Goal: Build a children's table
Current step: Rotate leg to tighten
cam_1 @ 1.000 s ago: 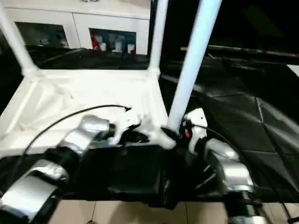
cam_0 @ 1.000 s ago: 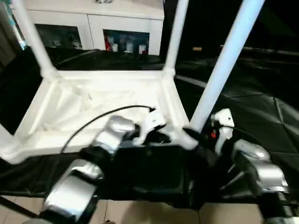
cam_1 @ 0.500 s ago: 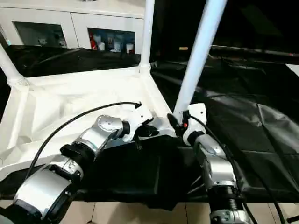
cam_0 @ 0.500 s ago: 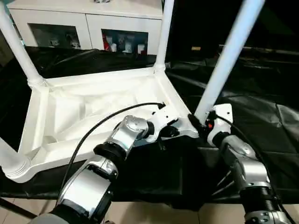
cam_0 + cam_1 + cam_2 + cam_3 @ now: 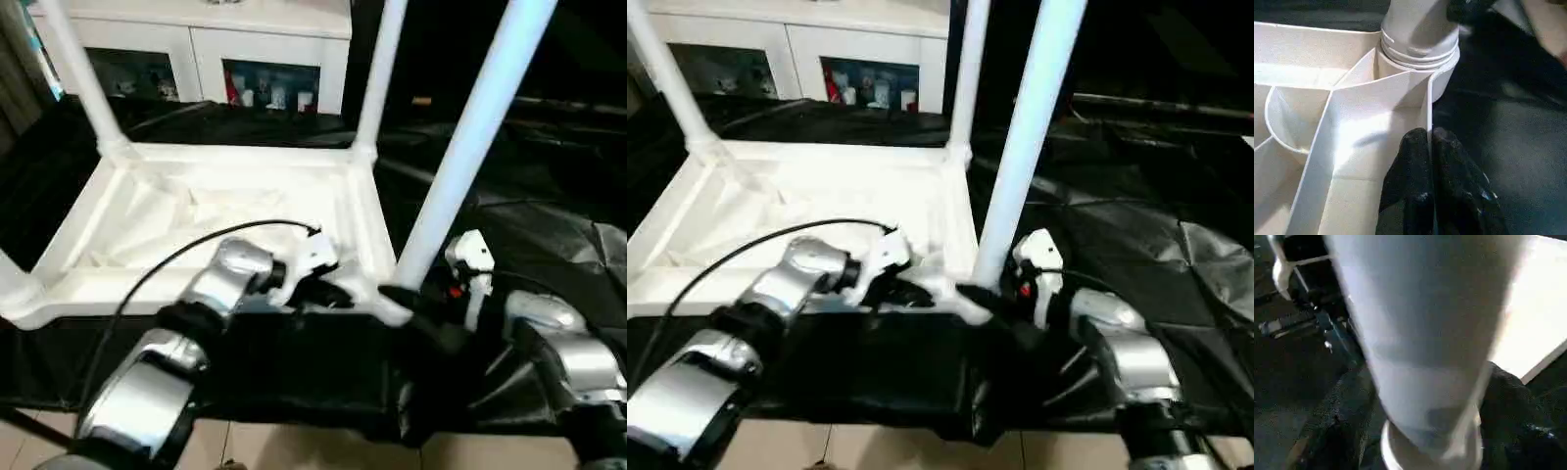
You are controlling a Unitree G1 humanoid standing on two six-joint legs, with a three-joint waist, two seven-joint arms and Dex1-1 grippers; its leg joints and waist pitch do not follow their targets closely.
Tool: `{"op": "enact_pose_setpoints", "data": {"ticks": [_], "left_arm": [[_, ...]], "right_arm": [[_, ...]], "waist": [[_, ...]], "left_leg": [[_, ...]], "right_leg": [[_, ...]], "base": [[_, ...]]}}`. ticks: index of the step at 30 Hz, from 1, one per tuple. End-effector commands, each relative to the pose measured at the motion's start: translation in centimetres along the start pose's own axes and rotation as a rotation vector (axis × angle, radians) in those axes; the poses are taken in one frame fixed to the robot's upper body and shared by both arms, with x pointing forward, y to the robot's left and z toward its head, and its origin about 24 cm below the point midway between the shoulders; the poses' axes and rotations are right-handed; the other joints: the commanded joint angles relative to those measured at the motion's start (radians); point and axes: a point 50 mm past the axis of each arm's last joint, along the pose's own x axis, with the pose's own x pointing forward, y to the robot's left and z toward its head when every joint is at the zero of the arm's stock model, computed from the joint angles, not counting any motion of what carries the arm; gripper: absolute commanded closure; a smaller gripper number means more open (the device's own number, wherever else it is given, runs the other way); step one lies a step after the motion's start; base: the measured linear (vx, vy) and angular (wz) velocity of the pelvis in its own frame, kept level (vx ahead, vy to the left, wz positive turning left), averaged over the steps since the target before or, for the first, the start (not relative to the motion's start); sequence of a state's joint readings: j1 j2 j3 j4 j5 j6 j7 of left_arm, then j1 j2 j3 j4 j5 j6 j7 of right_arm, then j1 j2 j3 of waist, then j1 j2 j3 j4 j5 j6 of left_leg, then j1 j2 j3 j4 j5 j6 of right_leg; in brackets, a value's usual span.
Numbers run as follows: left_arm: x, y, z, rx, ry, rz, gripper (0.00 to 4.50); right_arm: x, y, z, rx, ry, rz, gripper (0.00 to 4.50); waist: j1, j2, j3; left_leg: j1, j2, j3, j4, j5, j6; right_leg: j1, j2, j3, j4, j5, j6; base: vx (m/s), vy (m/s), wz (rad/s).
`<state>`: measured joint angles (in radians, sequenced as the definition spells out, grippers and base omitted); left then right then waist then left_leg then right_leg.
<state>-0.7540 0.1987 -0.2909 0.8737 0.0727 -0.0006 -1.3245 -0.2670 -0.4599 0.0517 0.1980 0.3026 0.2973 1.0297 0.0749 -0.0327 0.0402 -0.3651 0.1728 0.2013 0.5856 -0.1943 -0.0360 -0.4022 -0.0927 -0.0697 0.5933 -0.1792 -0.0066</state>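
The white tabletop lies upside down on a black sheet, its ribbed underside facing up; four white legs stand in its corner sockets; the near right leg rises tall just beside the right arm, the far right leg and far left leg stand at the far corners, and the near left leg shows at the left edge.

The left gripper is at the tabletop's near right corner; its two black fingers are pressed together, pinching the thin outer wall of the tabletop just near the socket that holds the near right leg; the right gripper has its fingers spread to either side of the base of that leg, one dark finger on each side, with the leg between them; whether they press on it I cannot tell.

Beyond the table stands a white cabinet with glass doors; small items sit on its shelves, too blurred to name; no writing or label can be read anywhere.
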Motion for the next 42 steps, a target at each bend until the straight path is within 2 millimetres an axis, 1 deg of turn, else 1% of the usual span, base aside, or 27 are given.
{"op": "enact_pose_setpoints", "data": {"ticks": [1, 2, 3, 6, 7, 11, 13, 14, 15, 16, 17, 18, 19, 20, 24, 26, 27, 28, 29, 30, 31, 32, 35, 37, 39, 40, 42], "left_arm": [[1.0, -1.0, -0.3, -0.034, -0.063, -0.1, 4.5], [0.7, -1.2, -0.4, -0.036, -0.06, -0.127, 4.5], [0.6, -1.3, -0.5, -0.038, -0.056, -0.133, 4.5], [0.5, -1.3, -0.6, -0.043, -0.051, -0.138, 4.5], [0.3, -1.3, -0.6, -0.043, -0.051, -0.132, 4.5], [0.2, -1.2, -0.6, -0.04, -0.05, -0.118, 4.5], [0.2, -1.2, -0.6, -0.039, -0.051, -0.103, 4.5], [0.3, -0.9, -0.5, -0.04, -0.05, -0.07, 4.5], [0.6, -0.2, -0.3, -0.047, -0.043, 0.039, 4.5], [0.7, -0.1, -0.3, -0.048, -0.042, 0.053, 4.5], [0.9, 0.5, -0.1, -0.054, -0.045, 0.129, 4.5], [0.9, 0.6, 0.0, -0.055, -0.045, 0.14, 4.5], [1.2, 1.1, 0.2, -0.061, -0.045, 0.206, 4.5], [1.2, 1.2, 0.3, -0.061, -0.043, 0.227, 4.5], [2.0, 2.3, 0.9, -0.083, -0.027, 0.382, 4.5], [2.6, 2.9, 1.4, -0.104, -0.025, 0.482, 4.5], [3.1, 3.2, 1.9, -0.122, -0.028, 0.549, 4.5], [3.2, 3.3, 2.0, -0.126, -0.03, 0.567, 4.5], [3.3, 3.3, 2.1, -0.126, -0.031, 0.573, 4.5], [3.4, 3.4, 2.2, -0.125, -0.028, 0.582, 4.5], [3.5, 3.4, 2.3, -0.121, -0.027, 0.589, 4.5], [3.7, 3.4, 2.4, -0.116, -0.029, 0.587, 4.5], [3.8, 3.2, 2.5, -0.103, -0.036, 0.558, 4.5], [3.9, 3.0, 2.4, -0.09, -0.037, 0.519, 4.5], [3.9, 2.9, 2.4, -0.078, -0.039, 0.497, 4.5], [3.8, 2.9, 2.2, -0.062, -0.036, 0.483, 4.5], [3.8, 2.7, 2.2, -0.043, -0.045, 0.457, 4.5]], "right_arm": [[0.0, 0.3, 0.2, -0.001, 0.003, 0.035, 1.37], [-0.1, 0.6, 0.0, 0.002, 0.019, 0.071, 1.37], [-0.1, 0.7, -0.2, -0.005, 0.04, 0.091, 1.37], [0.0, 0.8, -0.4, -0.005, 0.053, 0.1, 1.72], [0.0, 0.9, -0.5, 0.01, 0.051, 0.107, 1.72], [0.1, 0.8, -0.5, 0.019, 0.048, 0.104, 2.15], [0.1, 0.7, -0.6, 0.022, 0.047, 0.088, 2.24], [0.2, 0.5, -0.7, 0.029, 0.045, 0.057, 2.34], [0.6, -0.3, -1.4, 0.052, 0.062, -0.058, 2.37], [0.6, -0.3, -1.5, 0.055, 0.064, -0.072, 2.37], [1.0, -0.7, -2.0, 0.068, 0.08, -0.15, 2.41], [1.1, -0.7, -2.1, 0.07, 0.082, -0.161, 2.44], [1.5, -0.9, -2.7, 0.1, 0.084, -0.237, 2.44], [1.7, -0.9, -2.8, 0.11, 0.084, -0.259, 2.48], [3.1, -0.8, -3.5, 0.179, 0.063, -0.417, 2.51], [4.1, -0.8, -3.8, 0.231, 0.045, -0.541, 2.52], [4.9, -0.8, -3.8, 0.255, 0.04, -0.632, 2.52], [5.1, -0.7, -3.8, 0.258, 0.038, -0.652, 2.52], [5.4, -0.7, -3.8, 0.26, 0.034, -0.673, 2.52], [5.6, -0.6, -3.7, 0.265, 0.03, -0.689, 2.53], [5.9, -0.4, -3.6, 0.266, 0.026, -0.691, 2.53], [6.4, -0.1, -3.3, 0.251, 0.018, -0.672, 2.53], [6.8, 0.3, -2.9, 0.208, 0.005, -0.631, 2.53], [6.8, 0.3, -2.5, 0.184, -0.023, -0.617, 2.53], [6.6, 0.2, -2.2, 0.175, -0.041, -0.606, 1.99], [6.3, 0.1, -1.9, 0.169, -0.067, -0.577, 1.85], [6.1, 0.0, -1.8, 0.156, -0.069, -0.567, 1.8]], "waist": [[0.001, -0.017, -0.046], [0.004, -0.016, -0.046], [0.007, -0.017, -0.045], [0.012, -0.016, -0.046], [0.012, -0.017, -0.047], [0.013, -0.017, -0.048], [0.013, -0.017, -0.048], [0.013, -0.017, -0.048], [0.011, -0.017, -0.047], [0.009, -0.016, -0.046], [0.007, -0.017, -0.045], [0.007, -0.017, -0.045], [0.004, -0.016, -0.044], [0.0, -0.017, -0.044], [-0.01, -0.015, -0.047], [-0.017, -0.01, -0.048], [-0.017, -0.005, -0.049], [-0.02, -0.007, -0.049], [-0.019, -0.008, -0.05], [-0.018, -0.003, -0.05], [-0.019, -0.001, -0.049], [-0.02, -0.003, -0.05], [-0.02, 0.002, -0.048], [-0.02, 0.001, -0.05], [-0.019, 0.002, -0.05], [-0.019, 0.0, -0.051], [-0.018, 0.0, -0.049]], "left_leg": [[0.01, 0.068, -0.027, -0.071, -0.206, 0.08], [0.013, 0.069, -0.027, -0.071, -0.214, 0.073], [0.011, 0.069, -0.029, -0.072, -0.216, 0.067], [0.013, 0.069, -0.028, -0.072, -0.211, 0.06], [0.012, 0.069, -0.028, -0.072, -0.209, 0.059], [0.01, 0.068, -0.028, -0.071, -0.195, 0.062], [0.01, 0.067, -0.028, -0.071, -0.197, 0.06], [0.01, 0.068, -0.029, -0.072, -0.198, 0.057], [0.01, 0.067, -0.029, -0.072, -0.201, 0.053], [0.01, 0.067, -0.03, -0.073, -0.208, 0.047], [0.014, 0.064, -0.031, -0.074, -0.232, 0.029], [0.014, 0.064, -0.031, -0.074, -0.232, 0.029], [0.011, 0.064, -0.033, -0.076, -0.243, 0.022], [0.014, 0.062, -0.034, -0.076, -0.262, 0.018], [0.011, 0.06, -0.036, -0.078, -0.266, 0.009], [0.013, 0.06, -0.035, -0.078, -0.267, 0.005], [0.015, 0.06, -0.036, -0.078, -0.269, 0.001], [0.014, 0.059, -0.035, -0.078, -0.27, -0.003], [0.014, 0.057, -0.035, -0.077, -0.265, -0.002], [0.015, 0.057, -0.034, -0.077, -0.263, 0.002], [0.014, 0.058, -0.034, -0.077, -0.261, 0.006], [0.013, 0.057, -0.033, -0.078, -0.259, 0.014], [0.013, 0.058, -0.034, -0.079, -0.276, 0.02], [0.012, 0.058, -0.034, -0.079, -0.276, 0.02], [0.012, 0.058, -0.034, -0.079, -0.269, 0.027], [0.011, 0.059, -0.034, -0.079, -0.262, 0.03], [0.009, 0.059, -0.033, -0.079, -0.252, 0.043]], "right_leg": [[0.045, -0.077, 0.051, -0.078, -0.274, -0.226], [0.044, -0.076, 0.05, -0.079, -0.292, -0.221], [0.045, -0.078, 0.05, -0.08, -0.31, -0.214], [0.042, -0.076, 0.051, -0.079, -0.303, -0.209], [0.043, -0.076, 0.051, -0.078, -0.299, -0.208], [0.045, -0.076, 0.05, -0.075, -0.273, -0.211], [0.044, -0.077, 0.05, -0.077, -0.287, -0.207], [0.044, -0.077, 0.05, -0.077, -0.292, -0.204], [0.043, -0.076, 0.05, -0.078, -0.299, -0.201], [0.04, -0.075, 0.049, -0.079, -0.309, -0.2], [0.038, -0.075, 0.047, -0.086, -0.37, -0.181], [0.038, -0.075, 0.047, -0.086, -0.37, -0.181], [0.038, -0.075, 0.048, -0.089, -0.392, -0.167], [0.036, -0.075, 0.048, -0.093, -0.407, -0.161], [0.037, -0.073, 0.048, -0.092, -0.388, -0.158], [0.034, -0.071, 0.049, -0.093, -0.368, -0.159], [0.034, -0.071, 0.049, -0.091, -0.357, -0.163], [0.033, -0.069, 0.05, -0.091, -0.351, -0.165], [0.037, -0.072, 0.048, -0.092, -0.349, -0.165], [0.037, -0.072, 0.05, -0.092, -0.34, -0.166], [0.037, -0.071, 0.05, -0.092, -0.329, -0.167], [0.04, -0.069, 0.049, -0.092, -0.312, -0.166], [0.04, -0.07, 0.049, -0.094, -0.325, -0.167], [0.041, -0.07, 0.049, -0.094, -0.327, -0.165], [0.042, -0.071, 0.049, -0.093, -0.318, -0.166], [0.043, -0.071, 0.049, -0.092, -0.308, -0.168], [0.044, -0.071, 0.048, -0.091, -0.287, -0.175]], "base": [[0.0, 0.0, 0.0], [0.0, 0.0, 0.0], [0.0, 0.0, 0.0], [0.0, 0.0, 0.0], [0.0, 0.0, 0.0], [0.0, 0.0, 0.0], [0.0, 0.0, 0.0], [0.0, 0.0, 0.0], [0.0, 0.0, 0.0], [0.0, 0.0, 0.0], [0.0, 0.0, 0.0], [0.0, 0.0, 0.0], [0.0, 0.0, 0.0], [0.0, 0.0, 0.0], [0.0, 0.0, 0.0], [0.0, 0.0, 0.0], [0.0, 0.0, 0.0], [0.0, 0.0, 0.0], [0.0, 0.0, 0.0], [0.0, 0.0, 0.0], [0.0, 0.0, 0.0], [0.0, 0.0, 0.0], [0.0, 0.0, 0.0], [0.0, 0.0, 0.0], [0.0, 0.0, 0.0], [0.0, 0.0, 0.0], [0.0, 0.0, 0.0]]}}
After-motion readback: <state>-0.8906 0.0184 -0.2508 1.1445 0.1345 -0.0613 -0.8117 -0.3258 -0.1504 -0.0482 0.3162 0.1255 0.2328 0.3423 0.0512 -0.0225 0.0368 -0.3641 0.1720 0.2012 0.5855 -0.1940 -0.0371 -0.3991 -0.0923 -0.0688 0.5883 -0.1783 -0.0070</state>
